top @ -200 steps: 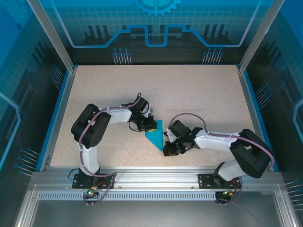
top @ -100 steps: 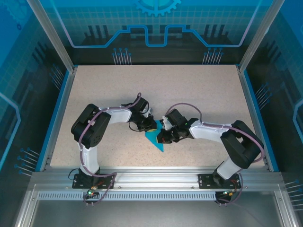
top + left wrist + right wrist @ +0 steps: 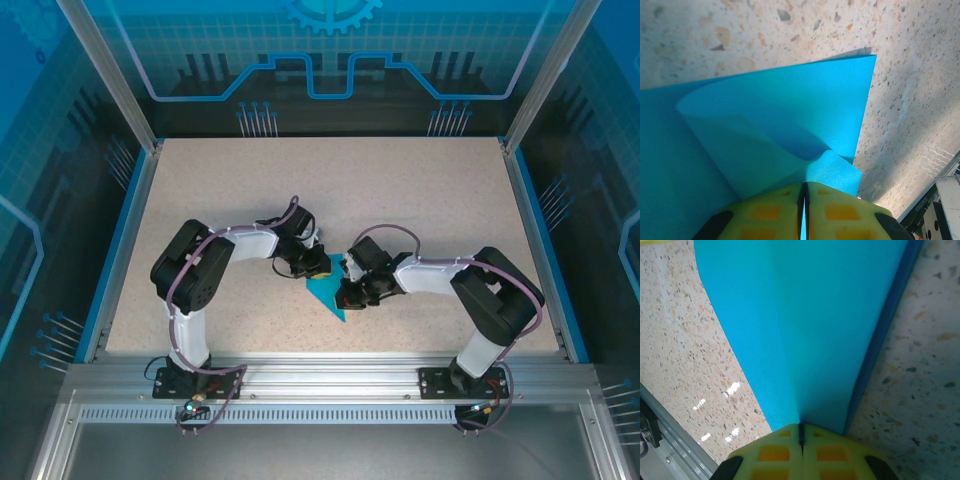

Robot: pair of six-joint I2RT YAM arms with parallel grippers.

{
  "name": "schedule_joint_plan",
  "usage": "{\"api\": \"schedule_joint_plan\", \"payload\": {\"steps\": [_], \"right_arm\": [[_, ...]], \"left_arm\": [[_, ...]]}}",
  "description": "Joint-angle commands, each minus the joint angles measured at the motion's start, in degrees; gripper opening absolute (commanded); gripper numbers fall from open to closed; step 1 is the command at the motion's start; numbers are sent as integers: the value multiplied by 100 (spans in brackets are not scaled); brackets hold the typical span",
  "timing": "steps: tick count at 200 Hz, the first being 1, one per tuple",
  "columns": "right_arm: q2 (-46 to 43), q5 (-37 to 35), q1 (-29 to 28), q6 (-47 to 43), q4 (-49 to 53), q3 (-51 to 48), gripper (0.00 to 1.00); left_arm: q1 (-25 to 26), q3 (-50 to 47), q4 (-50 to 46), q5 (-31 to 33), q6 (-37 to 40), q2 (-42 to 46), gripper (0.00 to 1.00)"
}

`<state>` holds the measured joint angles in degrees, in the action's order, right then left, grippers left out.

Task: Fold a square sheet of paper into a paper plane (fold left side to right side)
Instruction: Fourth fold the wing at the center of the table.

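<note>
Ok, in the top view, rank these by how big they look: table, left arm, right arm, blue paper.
1. table, by far the largest.
2. left arm and right arm: they look about alike, so no ranking between them.
3. blue paper, the smallest.

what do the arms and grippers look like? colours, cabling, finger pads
The left arm and right arm match: white links, bulky black joint housings, black base plates on the aluminium rail. Thin purplish-grey cables loop outside the links. The left gripper and right gripper have yellow-green fingers with darker yellow square recesses, black behind.
</note>
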<state>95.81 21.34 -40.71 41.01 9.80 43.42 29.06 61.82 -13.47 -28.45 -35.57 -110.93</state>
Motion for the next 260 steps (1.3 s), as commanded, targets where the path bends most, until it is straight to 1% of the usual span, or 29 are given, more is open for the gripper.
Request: {"api": "schedule_joint_plan", "payload": {"steps": [1,23,49,94,116,168,260], "right_arm": [[230,-280,70,14,387,-311,0],[354,-282,101,-69,362,-377,0],[416,-255,144,-165,298,-447,0],[474,-171,206,-320,237,-484,0],[480,-170,218,-374,237,-487,0],[489,-141,248,-419,260,-442,0],[561,-140,258,-467,372,-343,0]], "left_arm": [[1,134,-477,426,259,46,17],[-6,306,-434,294,378,224,22],[-70,243,-7,-218,411,478,23],[-75,-528,759,-682,360,1163,18],[-33,-935,999,-808,271,1344,15],[210,-1376,1546,-1047,87,1140,11],[331,-1252,1648,-1065,81,603,10]]}}
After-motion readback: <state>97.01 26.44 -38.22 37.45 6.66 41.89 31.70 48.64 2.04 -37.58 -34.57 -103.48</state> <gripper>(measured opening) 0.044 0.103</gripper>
